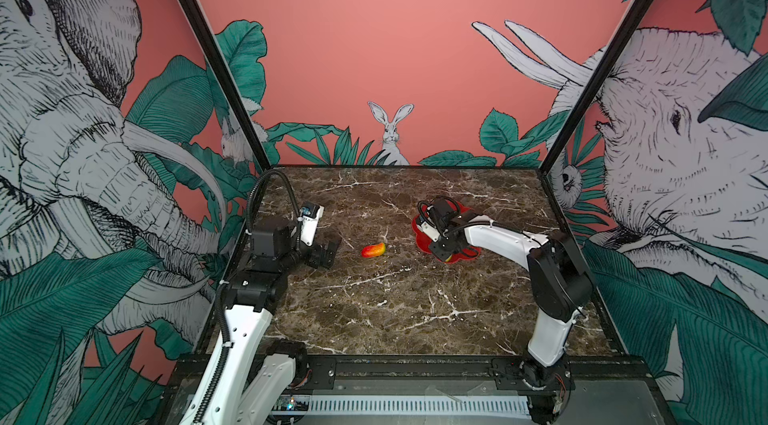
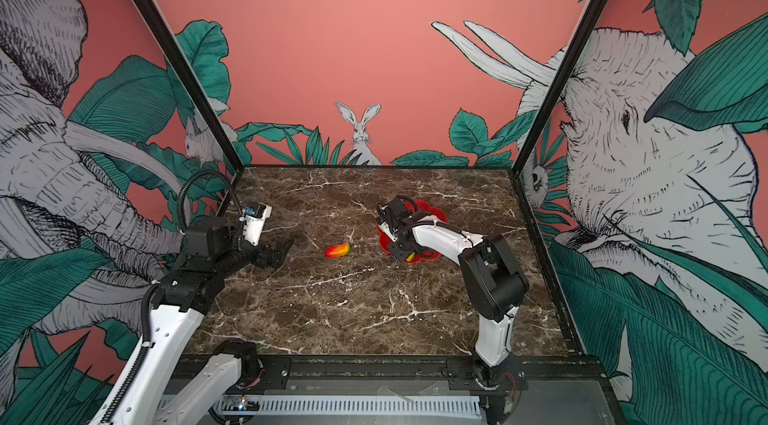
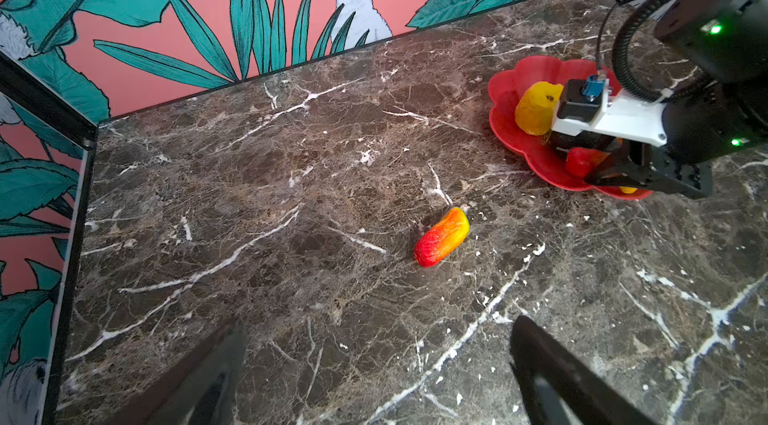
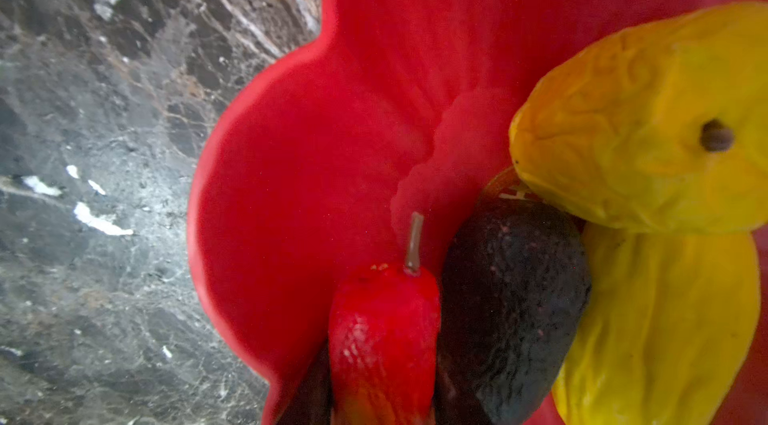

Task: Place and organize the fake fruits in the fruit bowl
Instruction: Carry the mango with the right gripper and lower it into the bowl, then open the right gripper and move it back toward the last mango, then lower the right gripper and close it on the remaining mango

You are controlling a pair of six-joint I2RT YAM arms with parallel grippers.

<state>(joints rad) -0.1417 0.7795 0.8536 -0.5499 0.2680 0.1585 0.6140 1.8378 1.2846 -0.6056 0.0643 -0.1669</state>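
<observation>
The red flower-shaped fruit bowl (image 1: 417,229) (image 2: 434,211) (image 3: 505,111) (image 4: 311,153) stands right of the table's middle. Inside lie a round yellow fruit (image 4: 644,132) (image 3: 534,109), a long yellow fruit (image 4: 665,319) and a dark oval fruit (image 4: 515,298). My right gripper (image 1: 441,252) (image 2: 405,254) (image 3: 598,171) (image 4: 384,360) reaches into the bowl, shut on a red-orange fruit (image 4: 384,319) (image 3: 579,161) beside the dark one. Another red-orange-yellow fruit (image 1: 373,250) (image 2: 337,250) (image 3: 441,237) lies on the marble left of the bowl. My left gripper (image 1: 330,250) (image 2: 282,250) (image 3: 378,323) hovers open farther left, holding nothing.
The brown marble tabletop (image 1: 395,310) is boxed in by black frame posts and patterned walls at the back and sides. The right arm (image 1: 498,240) stretches over the bowl and hides most of it in both top views.
</observation>
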